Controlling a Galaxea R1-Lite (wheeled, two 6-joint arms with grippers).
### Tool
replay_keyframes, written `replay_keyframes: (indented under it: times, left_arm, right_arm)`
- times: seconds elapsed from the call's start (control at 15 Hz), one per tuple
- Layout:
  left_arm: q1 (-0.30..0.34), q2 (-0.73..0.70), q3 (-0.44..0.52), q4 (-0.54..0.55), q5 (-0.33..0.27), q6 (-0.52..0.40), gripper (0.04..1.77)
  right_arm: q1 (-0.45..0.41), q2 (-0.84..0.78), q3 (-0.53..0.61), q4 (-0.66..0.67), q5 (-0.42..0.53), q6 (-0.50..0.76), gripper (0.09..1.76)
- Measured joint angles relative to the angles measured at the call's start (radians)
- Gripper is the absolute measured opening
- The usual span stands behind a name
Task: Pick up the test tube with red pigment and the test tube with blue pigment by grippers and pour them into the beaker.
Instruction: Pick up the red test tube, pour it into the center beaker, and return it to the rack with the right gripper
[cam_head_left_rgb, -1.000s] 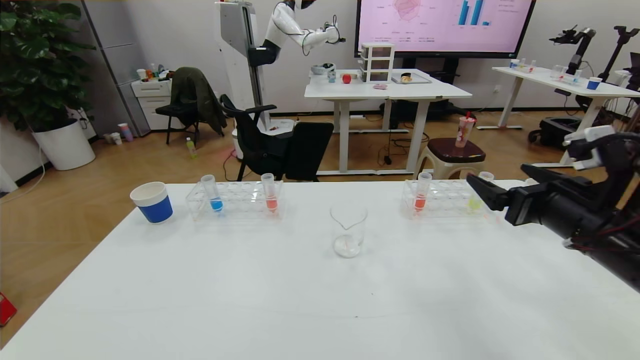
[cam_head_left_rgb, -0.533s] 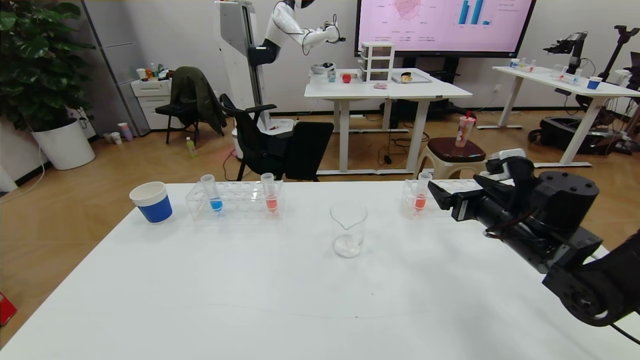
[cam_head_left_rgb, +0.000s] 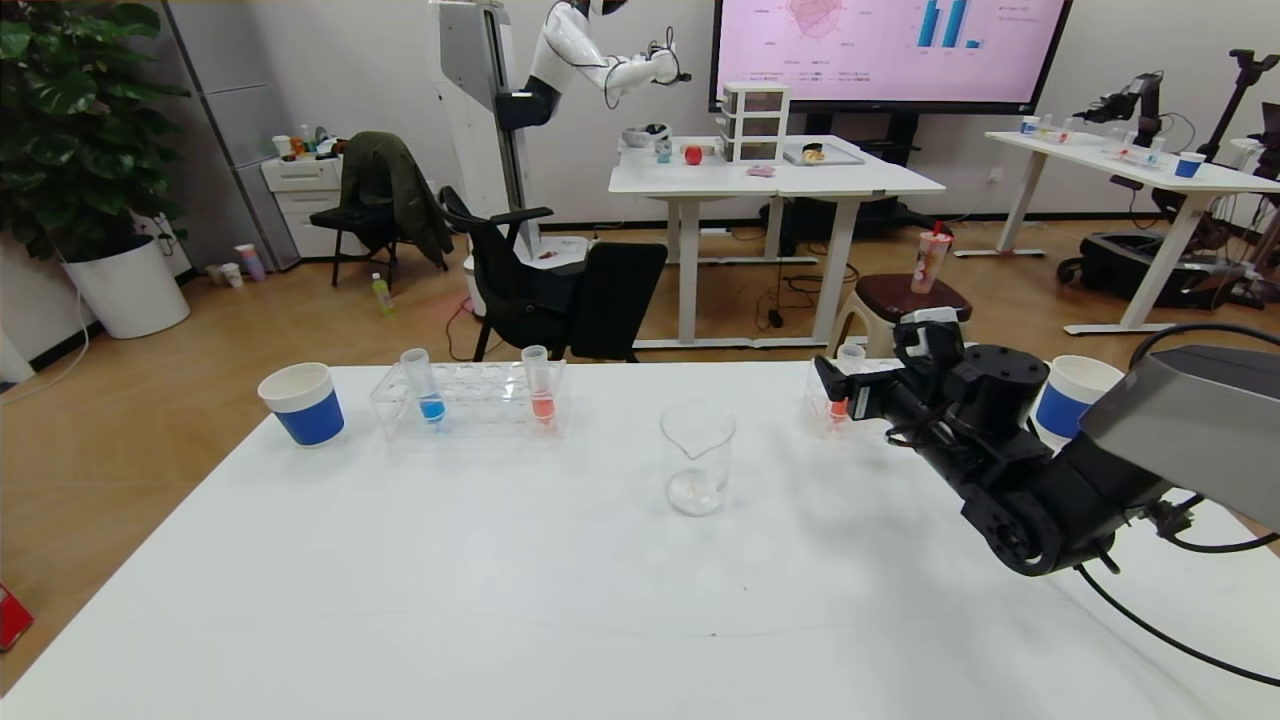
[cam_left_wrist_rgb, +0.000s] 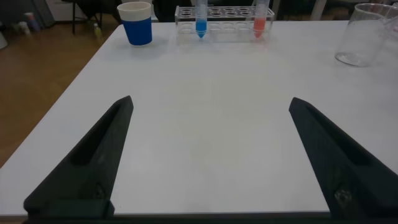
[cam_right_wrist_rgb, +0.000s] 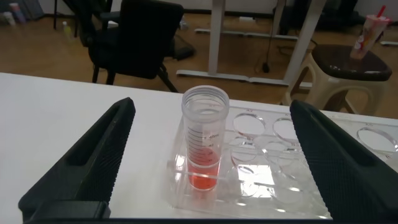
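Observation:
The test tube with red pigment (cam_head_left_rgb: 842, 403) stands at the left end of the right rack (cam_head_left_rgb: 812, 398); in the right wrist view it (cam_right_wrist_rgb: 204, 140) is upright in the rack (cam_right_wrist_rgb: 292, 180). My right gripper (cam_head_left_rgb: 838, 388) is open, its fingers on either side of this tube without touching it (cam_right_wrist_rgb: 211, 106). The test tube with blue pigment (cam_head_left_rgb: 430, 398) stands in the left rack (cam_head_left_rgb: 470, 400) and shows in the left wrist view (cam_left_wrist_rgb: 201, 23). The beaker (cam_head_left_rgb: 696, 460) stands empty mid-table (cam_left_wrist_rgb: 370, 34). My left gripper (cam_left_wrist_rgb: 211, 102) is open and empty over the near table, out of the head view.
A paler salmon-red tube (cam_head_left_rgb: 541, 398) stands in the left rack. A blue-banded cup (cam_head_left_rgb: 302, 403) stands at the far left, another (cam_head_left_rgb: 1068, 395) behind my right arm. The yellow tube is hidden by my right arm. The table's far edge runs just behind the racks.
My right arm has swung left along the right rack, from near the yellow tube to the red tube, and its open fingers now flank that tube.

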Motion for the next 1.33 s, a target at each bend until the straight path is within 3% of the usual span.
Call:
replay_keyframes:
  times: [0.33, 0.4, 0.47, 0.53, 0.6, 0.67, 0.73, 0.8, 0.87, 1.33]
  left_arm:
    - [0.0, 0.0, 0.0, 0.0, 0.0, 0.0, 1.75]
    - [0.0, 0.0, 0.0, 0.0, 0.0, 0.0, 1.75]
    - [0.0, 0.0, 0.0, 0.0, 0.0, 0.0, 1.75]
    - [0.0, 0.0, 0.0, 0.0, 0.0, 0.0, 1.75]
    - [0.0, 0.0, 0.0, 0.0, 0.0, 0.0, 1.75]
    - [0.0, 0.0, 0.0, 0.0, 0.0, 0.0, 1.75]
    - [0.0, 0.0, 0.0, 0.0, 0.0, 0.0, 1.75]
    - [0.0, 0.0, 0.0, 0.0, 0.0, 0.0, 1.75]
    - [0.0, 0.0, 0.0, 0.0, 0.0, 0.0, 1.75]
    - [0.0, 0.0, 0.0, 0.0, 0.0, 0.0, 1.75]
  right_arm:
    - [0.001, 0.087, -0.087, 0.012, 0.009, 0.0, 1.74]
    - [0.003, 0.093, -0.09, 0.011, 0.009, 0.0, 1.66]
    - [0.004, 0.096, -0.092, 0.009, 0.009, 0.0, 1.46]
    - [0.004, 0.098, -0.096, 0.008, 0.009, 0.0, 1.08]
    - [0.004, 0.098, -0.098, 0.007, 0.009, 0.0, 0.6]
    - [0.004, 0.098, -0.099, 0.007, 0.008, 0.0, 0.36]
    - [0.005, 0.097, -0.099, 0.006, 0.006, 0.0, 0.36]
    - [0.005, 0.094, -0.099, 0.005, 0.004, 0.0, 0.59]
    - [0.004, 0.091, -0.099, 0.004, 0.002, 0.0, 0.49]
    - [0.003, -0.02, -0.117, 0.094, -0.004, -0.007, 0.49]
